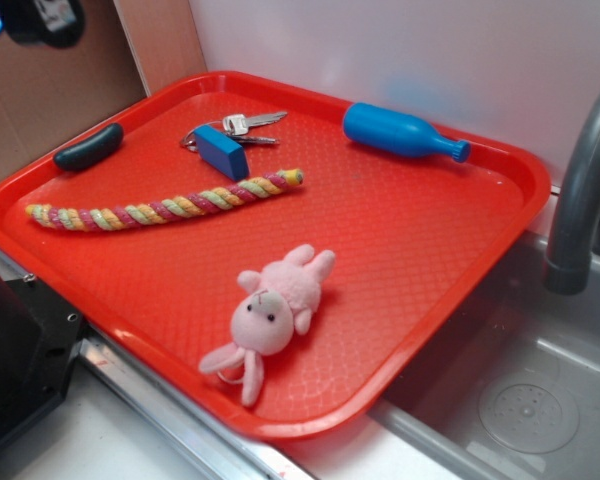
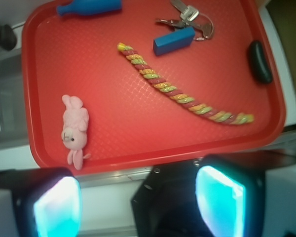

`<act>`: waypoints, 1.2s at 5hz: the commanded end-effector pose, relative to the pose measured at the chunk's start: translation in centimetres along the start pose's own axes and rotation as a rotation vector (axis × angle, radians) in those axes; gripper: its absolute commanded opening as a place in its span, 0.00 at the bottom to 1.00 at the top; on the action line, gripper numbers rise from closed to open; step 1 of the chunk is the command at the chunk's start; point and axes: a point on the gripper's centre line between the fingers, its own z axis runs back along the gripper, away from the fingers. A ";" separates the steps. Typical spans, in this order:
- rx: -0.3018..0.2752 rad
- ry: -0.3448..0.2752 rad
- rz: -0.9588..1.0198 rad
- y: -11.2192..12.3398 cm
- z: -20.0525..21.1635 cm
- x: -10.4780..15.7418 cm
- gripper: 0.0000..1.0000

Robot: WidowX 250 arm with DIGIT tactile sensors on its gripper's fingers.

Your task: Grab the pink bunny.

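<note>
the pink bunny [image 1: 276, 304] [image 2: 74, 129] lies flat near the red tray [image 1: 420, 250] [image 2: 89, 59]'s front rim, well apart from the striped rope [image 1: 165, 205] [image 2: 182, 96]. the gripper [image 2: 138, 205] hangs high, jaws wide apart, holding nothing. a descent off toward the rim could clip the tray edge or pinch only an ear.
</note>
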 end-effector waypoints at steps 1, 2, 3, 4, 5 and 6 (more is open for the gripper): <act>-0.028 0.043 0.092 -4.8 -5.0 0.8 1.00; -0.001 0.085 0.090 -6.9 -8.1 0.6 1.00; 0.040 0.073 0.145 -7.9 -11.3 0.7 1.00; 0.076 0.069 0.167 -8.2 -14.0 0.8 1.00; 0.091 0.084 0.161 -8.4 -16.4 0.9 1.00; 0.130 0.105 0.145 -8.5 -18.9 1.0 1.00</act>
